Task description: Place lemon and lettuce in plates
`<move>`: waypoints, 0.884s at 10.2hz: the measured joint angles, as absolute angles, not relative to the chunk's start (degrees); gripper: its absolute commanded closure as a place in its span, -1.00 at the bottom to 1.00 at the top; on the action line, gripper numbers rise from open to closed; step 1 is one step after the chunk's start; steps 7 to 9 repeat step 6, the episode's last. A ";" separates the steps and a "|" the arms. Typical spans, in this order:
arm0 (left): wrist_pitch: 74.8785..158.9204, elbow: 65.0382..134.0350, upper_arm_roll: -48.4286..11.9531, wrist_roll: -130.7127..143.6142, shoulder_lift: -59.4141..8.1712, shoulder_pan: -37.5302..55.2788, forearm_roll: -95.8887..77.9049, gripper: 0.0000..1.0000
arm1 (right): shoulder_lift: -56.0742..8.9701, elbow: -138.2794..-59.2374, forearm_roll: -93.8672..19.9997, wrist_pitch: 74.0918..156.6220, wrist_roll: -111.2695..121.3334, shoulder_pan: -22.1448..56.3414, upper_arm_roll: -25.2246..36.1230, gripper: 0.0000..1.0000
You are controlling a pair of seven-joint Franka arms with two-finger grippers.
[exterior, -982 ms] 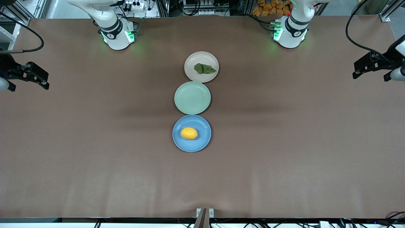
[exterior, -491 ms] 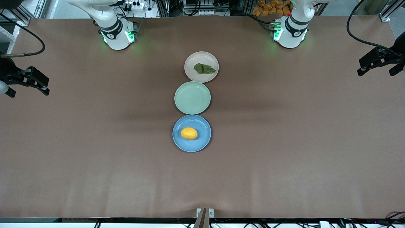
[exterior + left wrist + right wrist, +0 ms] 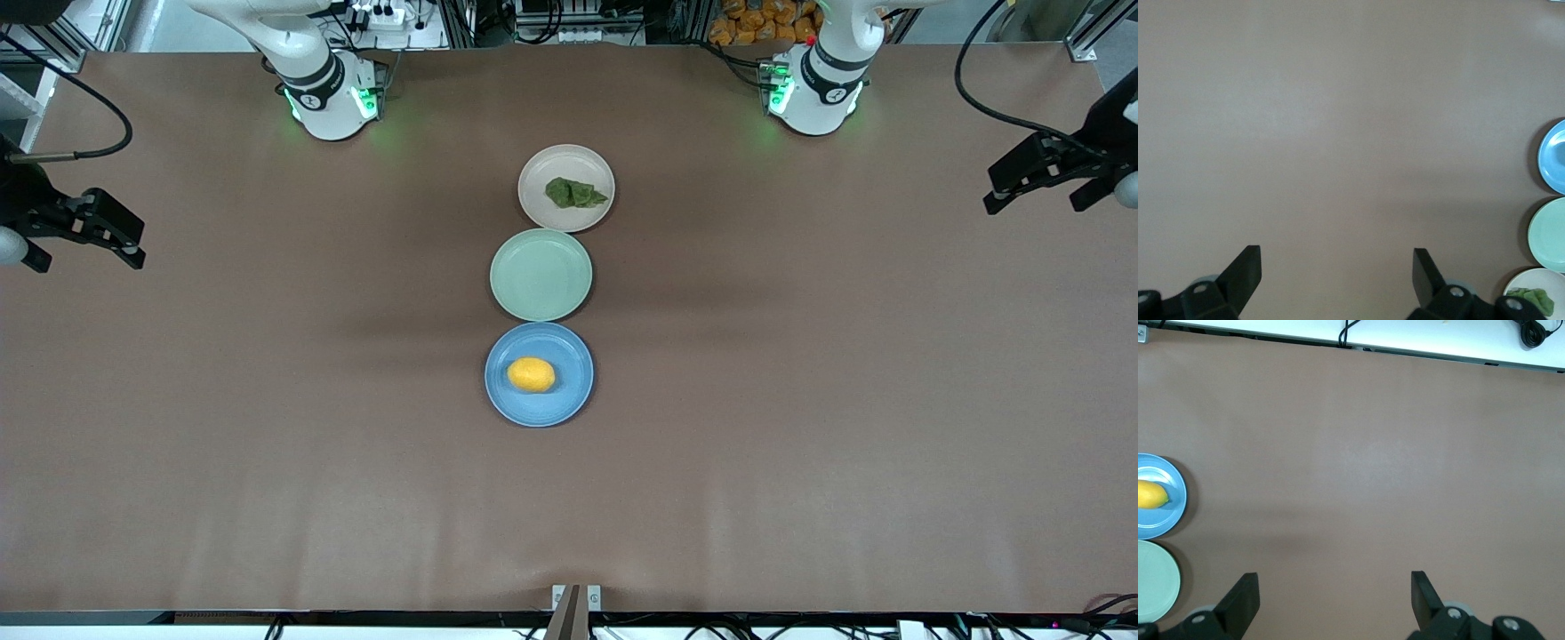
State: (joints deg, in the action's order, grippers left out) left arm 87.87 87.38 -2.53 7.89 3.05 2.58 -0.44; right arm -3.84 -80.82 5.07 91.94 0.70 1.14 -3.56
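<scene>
The yellow lemon point(image 3: 531, 374) lies in the blue plate point(image 3: 571, 391), the plate nearest the front camera. The dark green lettuce point(image 3: 575, 193) lies in the beige-pink plate point(image 3: 553, 164), the plate nearest the arms' bases. My left gripper point(image 3: 1037, 203) is open and empty over the left arm's end of the table. My right gripper point(image 3: 85, 261) is open and empty over the right arm's end. The left wrist view shows the open left gripper point(image 3: 1337, 257), the blue plate point(image 3: 1555, 157) and the lettuce point(image 3: 1531, 300). The right wrist view shows the open right gripper point(image 3: 1333, 580), the lemon point(image 3: 1150, 495) and the blue plate point(image 3: 1173, 510).
A pale green plate point(image 3: 540, 274) sits empty between the blue and beige-pink plates, all three in a row at the table's middle. It shows in the left wrist view point(image 3: 1548, 233) and the right wrist view point(image 3: 1155, 580). Bare brown table surrounds the plates.
Both grippers have shifted slightly at their ends of the table, staying open. The lemon, lettuce and plates have not moved.
</scene>
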 measured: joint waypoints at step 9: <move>87.80 87.38 -2.83 8.87 2.90 3.21 -0.44 -1.00 | -3.88 -81.65 -0.72 91.77 2.88 -0.11 -2.85 -1.00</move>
